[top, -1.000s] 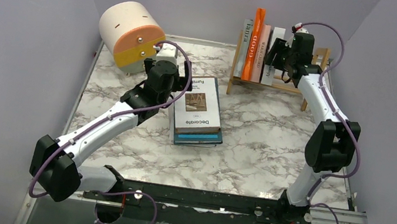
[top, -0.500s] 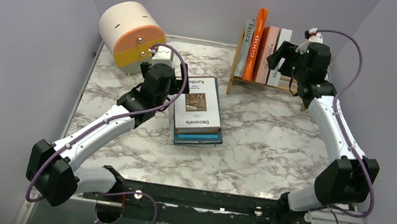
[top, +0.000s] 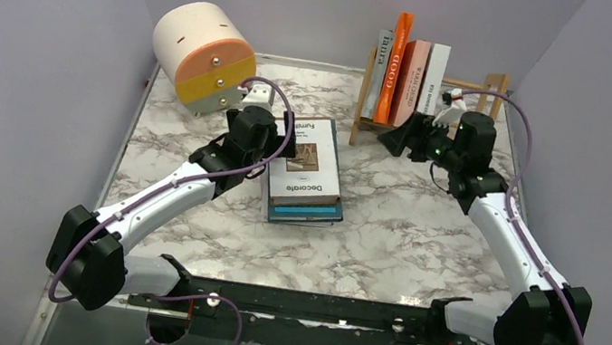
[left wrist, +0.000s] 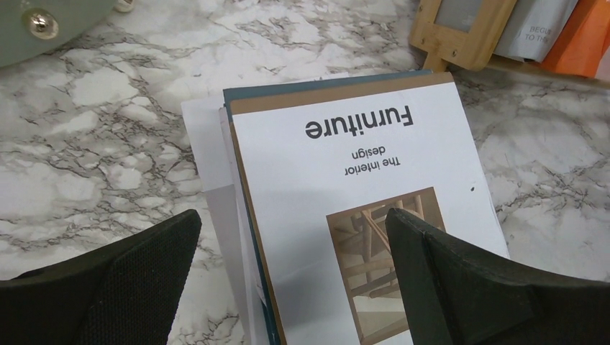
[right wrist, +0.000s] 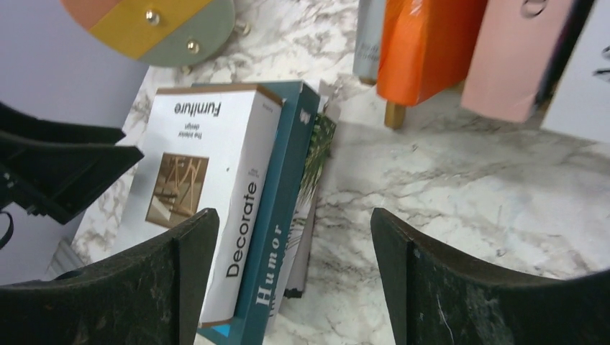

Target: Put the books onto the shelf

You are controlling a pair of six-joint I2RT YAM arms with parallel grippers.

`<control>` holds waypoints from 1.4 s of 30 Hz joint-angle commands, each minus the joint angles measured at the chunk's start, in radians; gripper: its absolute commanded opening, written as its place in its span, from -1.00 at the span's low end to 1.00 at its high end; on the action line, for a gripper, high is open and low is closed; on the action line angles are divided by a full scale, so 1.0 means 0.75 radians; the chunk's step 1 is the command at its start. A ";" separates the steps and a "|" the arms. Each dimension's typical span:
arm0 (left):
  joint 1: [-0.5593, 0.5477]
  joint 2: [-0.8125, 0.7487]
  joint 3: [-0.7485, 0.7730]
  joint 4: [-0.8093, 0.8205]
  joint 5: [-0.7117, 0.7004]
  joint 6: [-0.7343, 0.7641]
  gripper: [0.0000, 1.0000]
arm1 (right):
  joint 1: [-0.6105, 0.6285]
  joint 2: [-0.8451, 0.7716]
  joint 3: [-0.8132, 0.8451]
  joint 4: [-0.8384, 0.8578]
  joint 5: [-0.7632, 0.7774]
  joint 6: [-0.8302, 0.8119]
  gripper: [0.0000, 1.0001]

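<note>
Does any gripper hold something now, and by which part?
Nothing is held. The left gripper is open above the stacked books; the right gripper is open and empty.

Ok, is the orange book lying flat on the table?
No, the orange book stands upright on the shelf, right beside a pink book.

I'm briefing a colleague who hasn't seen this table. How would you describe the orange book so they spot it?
At the back right of the marble table stands a wooden shelf with four upright books. The orange book is second from the left, between a grey book and a pink book. It stands tallest, with GOOD on its spine.
</note>
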 commanded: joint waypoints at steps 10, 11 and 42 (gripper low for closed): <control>-0.003 0.108 0.005 0.127 0.184 -0.082 0.98 | 0.238 0.129 -0.206 0.279 -0.015 0.197 0.53; -0.006 0.114 0.006 0.133 0.192 -0.086 0.98 | 0.246 0.145 -0.213 0.302 -0.020 0.215 0.53; -0.190 0.384 0.175 0.241 0.225 -0.132 0.98 | 0.258 0.321 -0.480 0.835 -0.380 0.565 0.76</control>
